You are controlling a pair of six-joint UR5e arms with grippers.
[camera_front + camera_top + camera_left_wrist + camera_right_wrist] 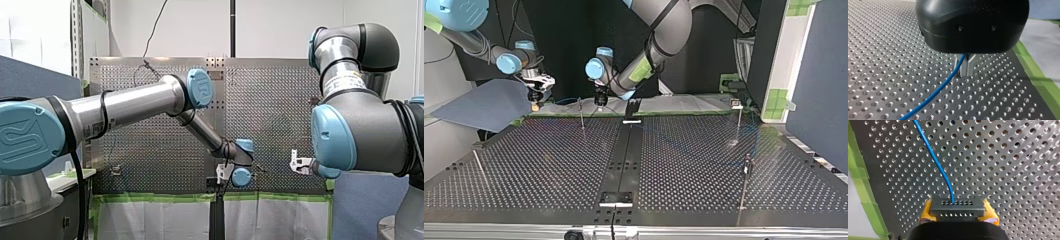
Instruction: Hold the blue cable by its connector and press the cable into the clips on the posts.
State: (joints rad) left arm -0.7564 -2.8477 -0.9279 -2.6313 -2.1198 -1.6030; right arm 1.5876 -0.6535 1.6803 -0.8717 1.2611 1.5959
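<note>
Right wrist view: right end effector clamped by its yellow pads on the grey perforated metal connector block.
From the block's middle, thin blue cable curving away ahead over the silver perforated metal worktop. In the left wrist view, black left end effector just above the worktop, metal fingers together at the tips, cable passing in between them above the tips and trailing off across the holes. In the top view, left end effector near a thin upright post by the worktop's far edge.
</note>
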